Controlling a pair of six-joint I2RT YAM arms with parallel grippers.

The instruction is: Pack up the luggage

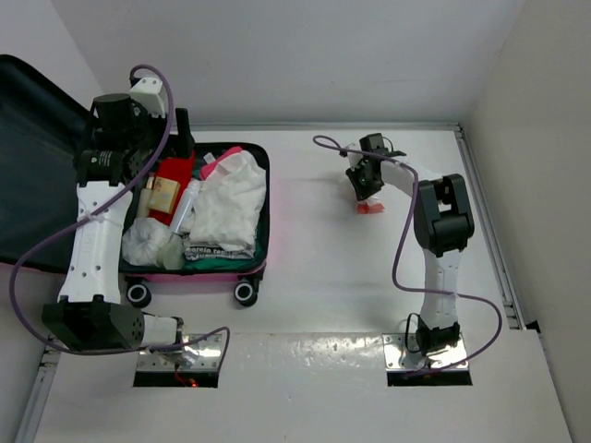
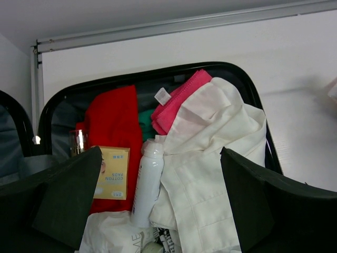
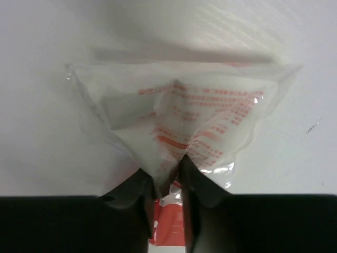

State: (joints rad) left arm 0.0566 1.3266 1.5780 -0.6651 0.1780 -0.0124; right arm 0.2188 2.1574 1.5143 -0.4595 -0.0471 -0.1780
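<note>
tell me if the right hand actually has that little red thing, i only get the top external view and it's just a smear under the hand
observer: Yes. The right wrist view shows the right hand pinching a clear packet with red print, the plastic puckered at the pinch.
operator: and the left hand, holding anything
observer: No. In the left wrist view the left hand is wide open over the luggage, with nothing gripped between its fingers.
operator: whats the yellow thing in there
observer: A yellow box printed "cotton pads", beside a white bottle.
</note>
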